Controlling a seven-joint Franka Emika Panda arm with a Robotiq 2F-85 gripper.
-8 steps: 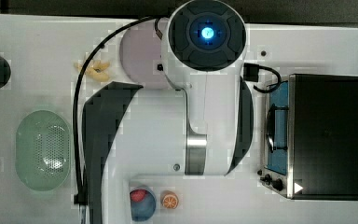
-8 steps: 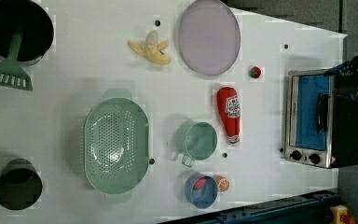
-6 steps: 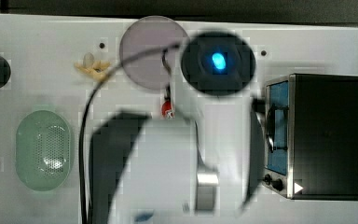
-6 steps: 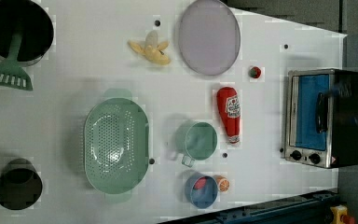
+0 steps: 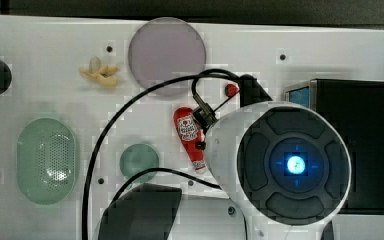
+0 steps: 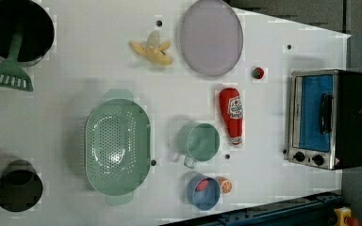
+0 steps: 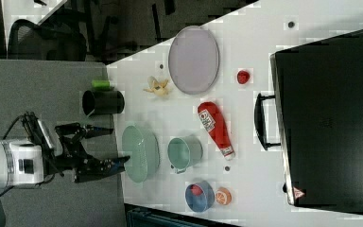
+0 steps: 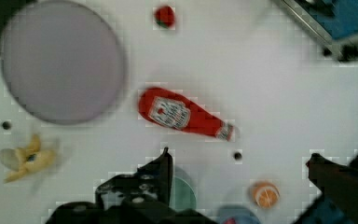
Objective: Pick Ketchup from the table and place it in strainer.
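Seen in the left view, from left to right on the white desk [image 6: 75,66]: pale mint-green perforated oval plastic strainer [image 6: 118,146], round green mug [image 6: 198,141] just right of it, then small red ketchup bottle [image 6: 232,115] lying flat, apart from the mug, left of the silver toaster oven [image 6: 327,118]. Black hand [image 8: 237,161] spread wide above the desk, gripping nothing.

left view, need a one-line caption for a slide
Ketchup bottle lies flat between toaster oven and green mug, apart from the empty strainer.
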